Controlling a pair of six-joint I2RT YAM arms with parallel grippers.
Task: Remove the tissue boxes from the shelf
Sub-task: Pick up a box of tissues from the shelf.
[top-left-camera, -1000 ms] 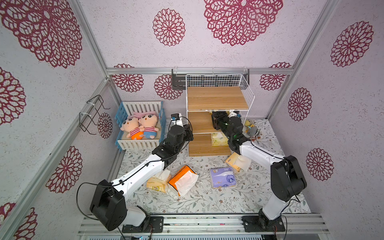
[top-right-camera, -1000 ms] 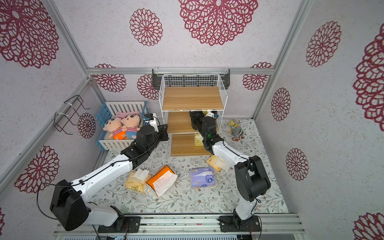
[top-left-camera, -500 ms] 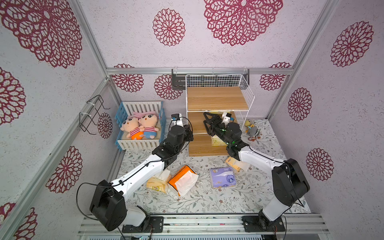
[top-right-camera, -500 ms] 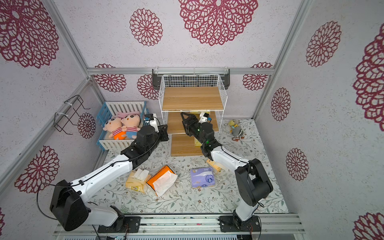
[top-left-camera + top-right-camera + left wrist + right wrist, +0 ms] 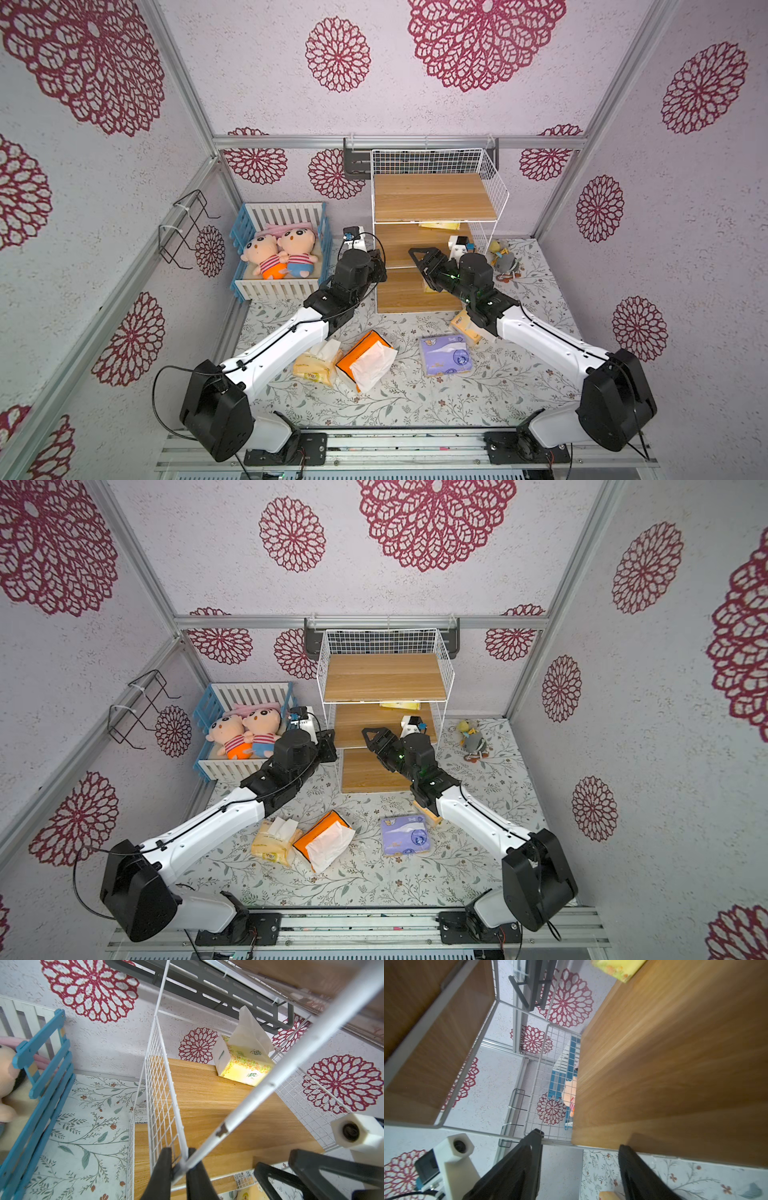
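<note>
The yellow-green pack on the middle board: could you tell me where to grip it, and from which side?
Probably the body of the pack, pinched across its short width below the upright tissue, reaching in through the open front of the shelf: grid closes the sides, and a board covers it above.

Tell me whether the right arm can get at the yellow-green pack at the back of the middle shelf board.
Probably yes. The right gripper sits at the open front of the shelf, jaws open, with only bare board between it and the pack. The top board overhead limits headroom.
</note>
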